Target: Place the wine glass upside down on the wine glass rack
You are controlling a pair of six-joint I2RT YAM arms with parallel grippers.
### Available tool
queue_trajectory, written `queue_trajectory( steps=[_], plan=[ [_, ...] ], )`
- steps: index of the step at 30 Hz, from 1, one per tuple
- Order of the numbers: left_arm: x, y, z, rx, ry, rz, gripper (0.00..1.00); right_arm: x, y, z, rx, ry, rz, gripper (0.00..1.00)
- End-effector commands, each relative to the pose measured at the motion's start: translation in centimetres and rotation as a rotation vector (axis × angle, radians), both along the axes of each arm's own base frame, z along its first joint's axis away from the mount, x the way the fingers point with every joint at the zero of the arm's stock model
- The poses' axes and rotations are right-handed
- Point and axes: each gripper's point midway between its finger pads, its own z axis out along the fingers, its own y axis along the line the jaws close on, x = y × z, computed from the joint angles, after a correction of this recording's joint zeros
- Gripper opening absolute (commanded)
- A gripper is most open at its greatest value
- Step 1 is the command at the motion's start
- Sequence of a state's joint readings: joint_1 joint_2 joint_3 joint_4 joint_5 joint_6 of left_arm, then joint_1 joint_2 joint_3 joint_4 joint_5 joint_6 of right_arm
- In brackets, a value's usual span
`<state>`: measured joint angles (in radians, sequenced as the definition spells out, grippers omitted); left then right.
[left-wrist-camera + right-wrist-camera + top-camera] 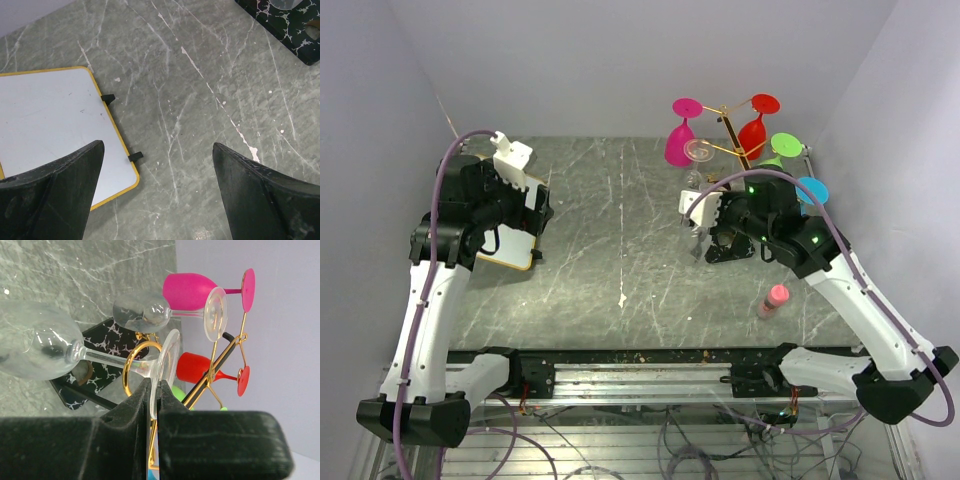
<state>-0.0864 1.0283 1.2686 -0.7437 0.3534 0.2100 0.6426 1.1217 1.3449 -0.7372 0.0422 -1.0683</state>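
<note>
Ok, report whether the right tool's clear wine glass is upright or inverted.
Inverted: right tool pinches the foot of the clear wine glass, bowl pointing like the hung pink wine glass.

A grey marbled table [620,230] with thin white veins filled the middle of the top view. A plain pale back wall [620,60] closed the upper frame, a left wall [370,120] and a right wall [910,150] flanking it. Light was even, shadows soft. A metal rail [640,378] ran along the table's lower edge.
</note>
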Motion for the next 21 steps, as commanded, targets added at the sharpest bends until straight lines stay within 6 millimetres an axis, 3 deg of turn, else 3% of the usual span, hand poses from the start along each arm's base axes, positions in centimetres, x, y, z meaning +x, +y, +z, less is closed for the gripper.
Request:
queue_trajectory(
  steps=[1,21],
  plan=[
    [0.1,-0.3,1.4,-0.013,-0.062,-0.027,0.99,-1.3,0.4,3.9,0.102,-0.068,0.033,0.00],
    [-0.3,-0.5,1.1,-0.010,-0.059,-0.052,0.99,-0.8,-1.9,3.0,0.040,-0.093,-0.046,0.00]
  ],
)
